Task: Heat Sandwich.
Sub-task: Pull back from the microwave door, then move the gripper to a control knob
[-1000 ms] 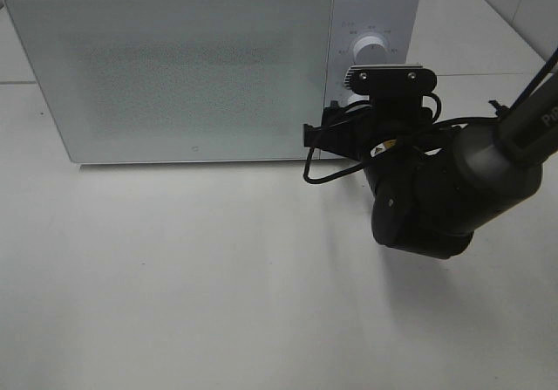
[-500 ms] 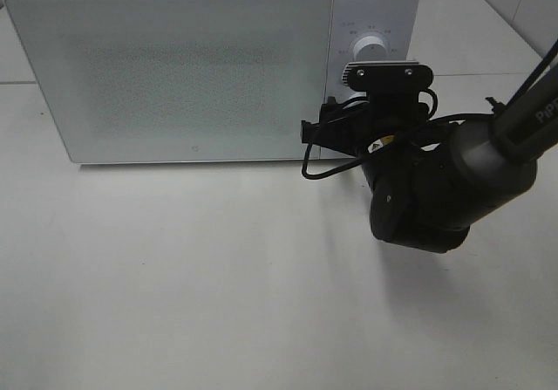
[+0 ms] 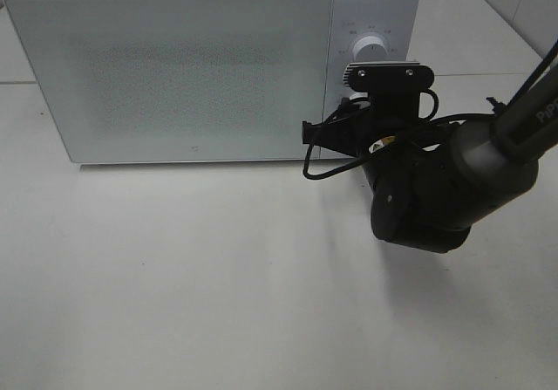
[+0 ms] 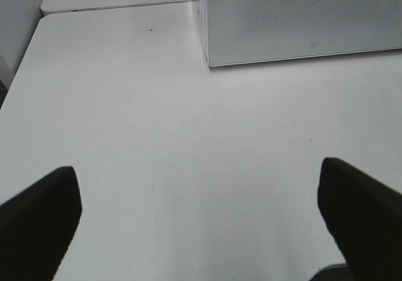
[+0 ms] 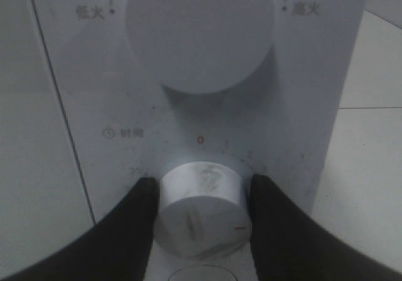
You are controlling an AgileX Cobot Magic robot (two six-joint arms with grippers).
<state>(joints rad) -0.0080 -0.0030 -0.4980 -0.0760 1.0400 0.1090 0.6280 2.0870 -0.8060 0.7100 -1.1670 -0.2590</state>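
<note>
The right gripper (image 5: pixel 201 200) has its fingers (image 5: pixel 139 215) clamped on the lower dial (image 5: pixel 198 221) of the white microwave (image 3: pixel 174 67), on its right-hand panel below the larger upper dial (image 5: pixel 200 29). The microwave door is shut, and the sandwich shows in no view. The left gripper (image 4: pixel 201 215) hangs over the table (image 4: pixel 188 136) near the microwave's left corner, fingers (image 4: pixel 38 215) spread wide and holding nothing.

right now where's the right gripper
The right gripper grips the microwave's lower knob, under the larger knob, right of the door in the exterior view.
</note>
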